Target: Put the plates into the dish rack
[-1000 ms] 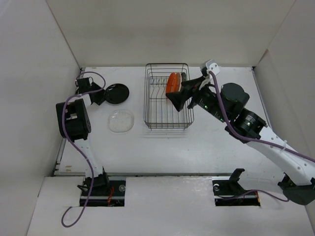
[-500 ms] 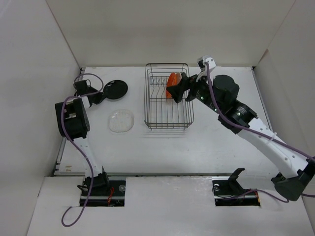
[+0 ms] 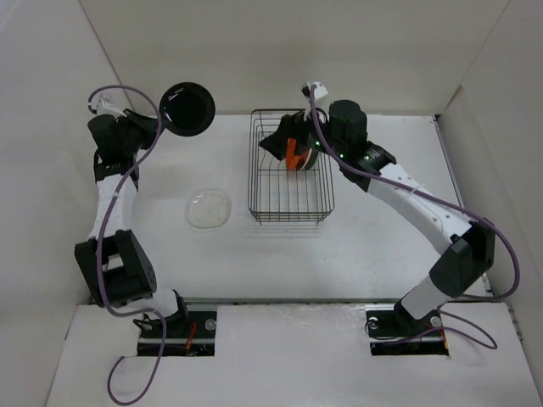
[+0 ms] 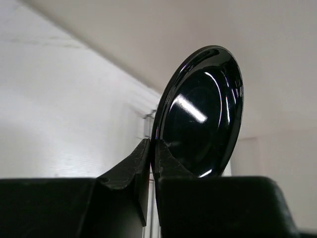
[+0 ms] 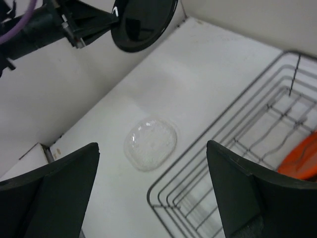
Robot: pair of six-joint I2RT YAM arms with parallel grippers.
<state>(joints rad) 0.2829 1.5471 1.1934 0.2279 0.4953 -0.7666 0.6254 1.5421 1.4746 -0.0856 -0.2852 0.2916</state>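
My left jaws gripped the black plate [image 4: 200, 114] by its rim, roughly flat, high off the bench [image 3: 373, 237] with the rack [image 3: 251, 170] well to their right; I judged it best carried upright into a free slot, clear of my spread right jaws over the orange plate [image 5: 303, 154].

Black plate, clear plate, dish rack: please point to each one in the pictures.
black plate [image 3: 187, 108], top view, middle of its face.
clear plate [image 3: 209, 209], top view, its centre.
dish rack [image 3: 288, 220], top view, near wire wall.
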